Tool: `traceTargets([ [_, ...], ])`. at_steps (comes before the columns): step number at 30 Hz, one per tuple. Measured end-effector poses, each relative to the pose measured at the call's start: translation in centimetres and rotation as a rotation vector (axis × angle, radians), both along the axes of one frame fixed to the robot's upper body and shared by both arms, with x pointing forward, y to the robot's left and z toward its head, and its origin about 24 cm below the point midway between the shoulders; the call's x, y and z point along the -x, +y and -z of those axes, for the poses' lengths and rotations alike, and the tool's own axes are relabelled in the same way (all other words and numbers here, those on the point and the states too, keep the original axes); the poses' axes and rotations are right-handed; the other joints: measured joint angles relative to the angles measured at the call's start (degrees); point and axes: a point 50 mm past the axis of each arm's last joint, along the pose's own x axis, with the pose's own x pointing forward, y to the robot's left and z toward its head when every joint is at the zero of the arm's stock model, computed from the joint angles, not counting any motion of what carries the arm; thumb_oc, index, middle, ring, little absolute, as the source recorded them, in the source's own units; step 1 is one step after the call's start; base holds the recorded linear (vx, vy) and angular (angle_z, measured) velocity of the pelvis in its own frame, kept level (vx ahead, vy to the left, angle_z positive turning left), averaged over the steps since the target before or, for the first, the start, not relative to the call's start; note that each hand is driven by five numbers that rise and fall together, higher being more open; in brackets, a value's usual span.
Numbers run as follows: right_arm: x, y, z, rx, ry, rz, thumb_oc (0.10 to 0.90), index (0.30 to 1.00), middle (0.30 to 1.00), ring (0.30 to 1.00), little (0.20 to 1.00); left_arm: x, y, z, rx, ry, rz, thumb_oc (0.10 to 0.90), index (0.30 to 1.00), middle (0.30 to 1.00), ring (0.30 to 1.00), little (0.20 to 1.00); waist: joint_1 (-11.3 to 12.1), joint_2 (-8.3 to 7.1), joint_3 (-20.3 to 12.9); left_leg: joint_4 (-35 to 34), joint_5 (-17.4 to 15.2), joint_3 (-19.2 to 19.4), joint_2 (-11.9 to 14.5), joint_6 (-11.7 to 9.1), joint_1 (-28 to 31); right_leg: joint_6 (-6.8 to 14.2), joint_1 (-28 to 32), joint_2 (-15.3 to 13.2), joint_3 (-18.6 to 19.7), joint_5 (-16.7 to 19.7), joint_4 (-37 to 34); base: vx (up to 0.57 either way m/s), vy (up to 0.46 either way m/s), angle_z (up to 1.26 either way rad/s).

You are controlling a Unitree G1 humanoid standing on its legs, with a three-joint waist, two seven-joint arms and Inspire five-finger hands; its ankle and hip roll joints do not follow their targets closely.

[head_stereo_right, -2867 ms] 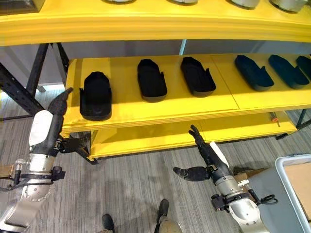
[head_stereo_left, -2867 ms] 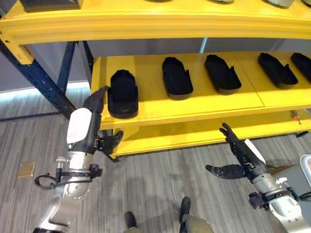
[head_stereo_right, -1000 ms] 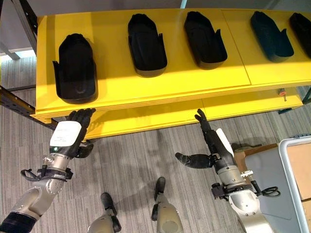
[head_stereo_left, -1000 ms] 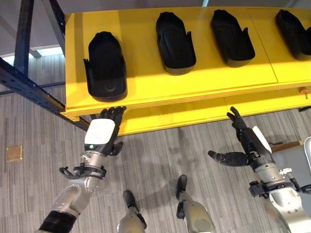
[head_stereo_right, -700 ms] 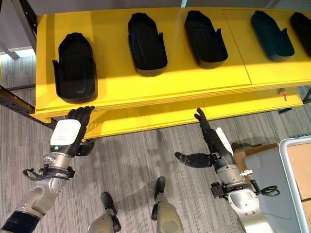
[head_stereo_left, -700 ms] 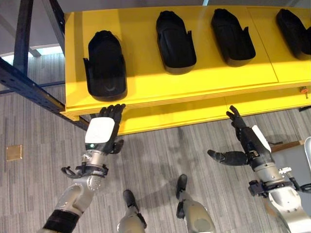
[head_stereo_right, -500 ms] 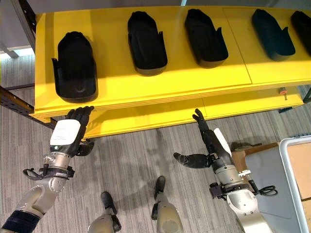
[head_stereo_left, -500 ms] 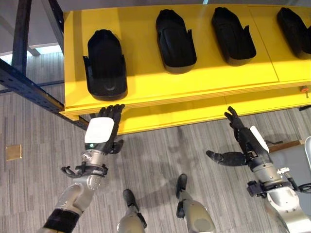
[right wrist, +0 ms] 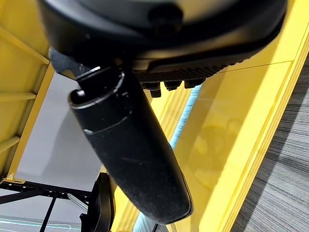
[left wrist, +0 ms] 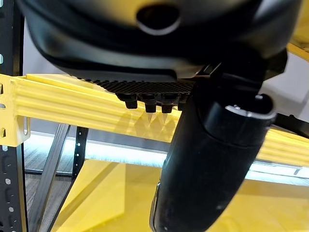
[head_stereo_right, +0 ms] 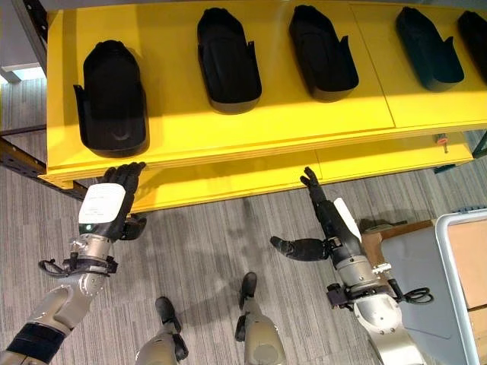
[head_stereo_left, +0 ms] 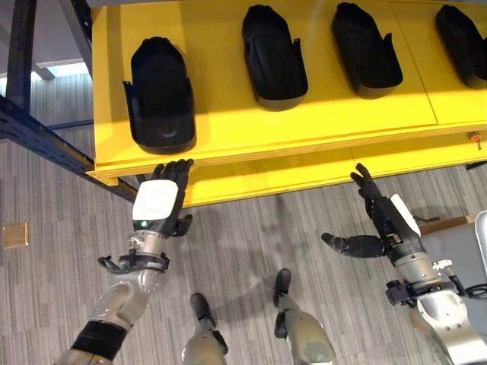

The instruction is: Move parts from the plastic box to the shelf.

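Seen from the head, the left robot hand hovers empty, fingers straight, just below the yellow shelf, the leftmost black part resting above its fingertips. The right robot hand, splayed and empty, hangs nearer the grey plastic box. Wrist views confirm nothing held; the next pick probably calls for turning toward the box.
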Motion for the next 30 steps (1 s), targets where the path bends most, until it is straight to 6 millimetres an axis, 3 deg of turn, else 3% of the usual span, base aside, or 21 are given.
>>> traceTargets([
  [30,-0.22,0.13,-0.25,-0.001,-0.013,-0.003,0.9,1.0,1.0,1.0,1.0,-0.05,0.15,-0.33,-0.021,-0.045,-0.02,0.9,1.0,1.0,1.0,1.0,0.1,-0.33,0.9,0.0,0.0,0.4,0.0,0.0,-0.4,-0.3,-0.7,0.1,0.7,0.3,0.0,0.0,0.0,0.0],
])
